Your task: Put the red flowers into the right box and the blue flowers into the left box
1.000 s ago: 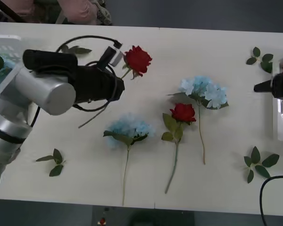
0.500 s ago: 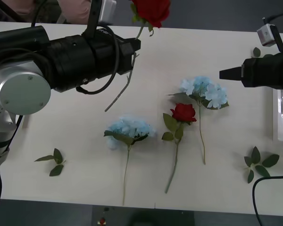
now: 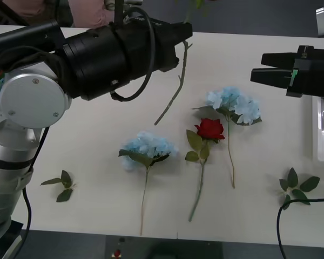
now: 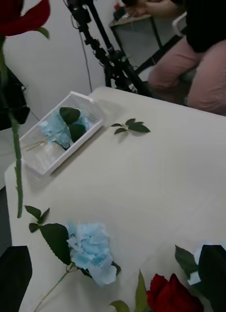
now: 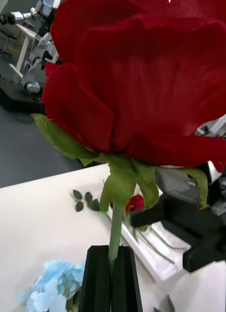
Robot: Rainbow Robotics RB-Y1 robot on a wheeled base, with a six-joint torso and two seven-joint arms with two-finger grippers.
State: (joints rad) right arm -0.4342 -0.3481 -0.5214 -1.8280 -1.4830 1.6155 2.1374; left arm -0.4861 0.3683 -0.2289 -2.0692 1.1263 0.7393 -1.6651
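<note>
Deep-red rose [image 5: 142, 83] on green stem — pale-blue hydrangeas [image 3: 147, 146], white box [image 4: 61, 139].

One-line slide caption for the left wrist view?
Left gripper shut on a red rose's stem, bloom close to the camera, above the table.

**Pale table, white wall, grey floor**

A cream table [image 3: 97, 216] fills the front view, with a faint seam running across its middle from near edge to far edge. Beyond its far edge lies dark grey floor [image 3: 248, 16].

In the right wrist view a plain white wall [image 4: 59, 63] stands behind the table's corner. A black tripod [image 4: 100, 41] leans in front of it. Beside the tripod sits a grey-framed chair [image 4: 137, 36].

The left wrist view has grey floor [image 5: 20, 141] past the table edge. Far off on it stands a white and grey machine [image 5: 37, 48] on a dark base. Light is even and soft, with weak shadows.
</note>
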